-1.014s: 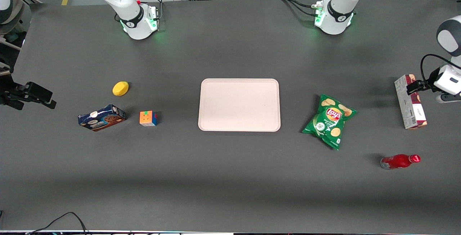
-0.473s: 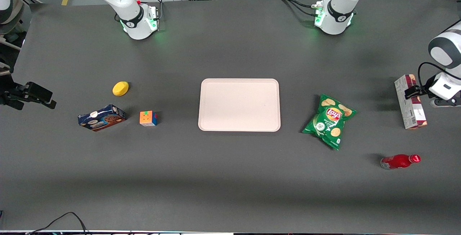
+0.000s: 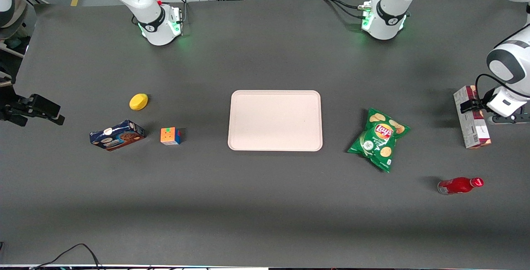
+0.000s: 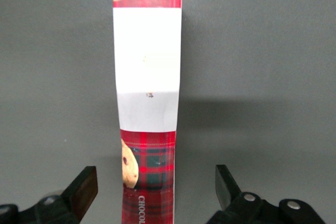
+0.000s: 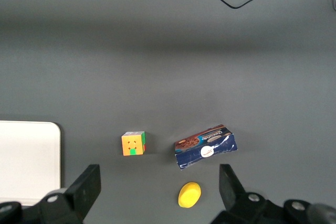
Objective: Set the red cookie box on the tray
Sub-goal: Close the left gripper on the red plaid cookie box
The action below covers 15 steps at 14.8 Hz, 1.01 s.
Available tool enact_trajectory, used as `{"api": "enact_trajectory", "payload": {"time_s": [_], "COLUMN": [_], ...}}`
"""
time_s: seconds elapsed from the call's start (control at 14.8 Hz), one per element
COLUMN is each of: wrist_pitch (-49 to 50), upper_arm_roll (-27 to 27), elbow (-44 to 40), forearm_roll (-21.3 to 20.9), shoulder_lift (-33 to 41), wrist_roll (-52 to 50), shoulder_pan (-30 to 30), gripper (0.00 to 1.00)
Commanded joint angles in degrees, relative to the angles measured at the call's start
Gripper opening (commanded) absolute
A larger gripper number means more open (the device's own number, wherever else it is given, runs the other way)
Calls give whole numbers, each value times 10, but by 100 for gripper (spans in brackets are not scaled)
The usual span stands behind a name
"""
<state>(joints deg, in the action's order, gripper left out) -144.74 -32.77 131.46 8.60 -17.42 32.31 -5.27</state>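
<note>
The red cookie box (image 3: pixel 472 117) stands on its long edge at the working arm's end of the table, grey-white printed side toward the tray. In the left wrist view its tartan face with white label (image 4: pixel 148 98) runs between my fingers. My gripper (image 3: pixel 482 110) is over the box's middle, open, one finger (image 4: pixel 84 188) on each side, neither touching. The pale pinkish-beige tray (image 3: pixel 275 120) lies flat in the table's middle, with nothing on it.
A green Lay's chip bag (image 3: pixel 379 138) lies between tray and box. A red bottle (image 3: pixel 459 185) lies nearer the front camera than the box. A dark blue cookie box (image 3: pixel 117 135), colour cube (image 3: pixel 170 136) and yellow lemon (image 3: pixel 138 101) lie toward the parked arm's end.
My gripper has come down toward the box and moved a little toward the tray, staying over the box. The box has not moved.
</note>
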Motion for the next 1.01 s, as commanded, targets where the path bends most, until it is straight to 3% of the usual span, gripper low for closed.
{"api": "enact_trajectory", "payload": {"time_s": [0.0, 0.34, 0.47, 0.68, 0.81, 0.95], "wrist_pitch": [-18, -19, -19, -18, -14, -8], "upper_arm_roll": [3, 5, 5, 10, 14, 20], "elbow": [-9, -19, -20, -26, -31, -42], "forearm_roll": [36, 48, 48, 57, 54, 52], "shoulder_lift": [-25, -39, -42, -52, -52, -53], "wrist_roll": [43, 44, 44, 44, 43, 44], "shoulder_pan": [6, 5, 5, 4, 2, 0], "gripper": [100, 99, 75, 52, 25, 13]}}
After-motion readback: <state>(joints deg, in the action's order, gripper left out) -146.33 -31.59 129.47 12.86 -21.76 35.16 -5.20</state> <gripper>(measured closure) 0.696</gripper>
